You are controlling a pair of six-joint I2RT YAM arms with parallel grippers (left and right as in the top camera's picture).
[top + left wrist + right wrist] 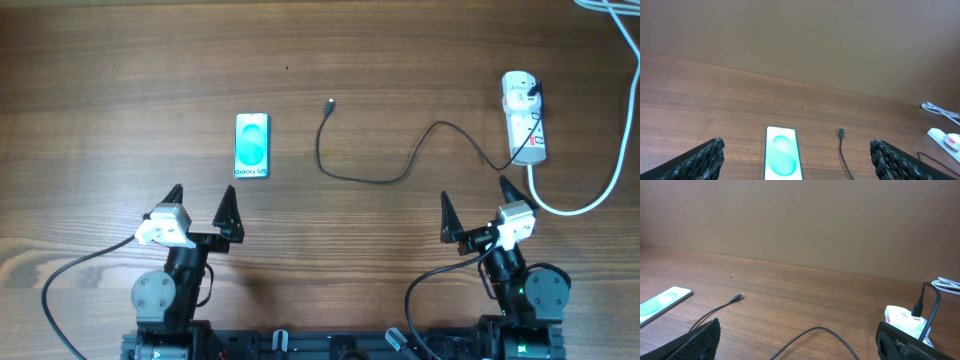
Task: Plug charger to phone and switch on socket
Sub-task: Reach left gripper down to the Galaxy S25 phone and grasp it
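The phone (252,146) lies flat on the table with its turquoise screen up; it also shows in the left wrist view (783,159) and at the left edge of the right wrist view (662,303). The charger cable (375,178) snakes from its free tip (331,102) to a black plug in the socket (524,117), a white power strip at the right. The tip shows in the left wrist view (841,133) and the right wrist view (736,298). My left gripper (200,212) is open and empty just in front of the phone. My right gripper (475,212) is open and empty, in front of the cable and left of the socket (905,318).
A thick white cord (600,190) loops from the socket along the table's right edge. The arm bases and their black cables sit at the near edge.
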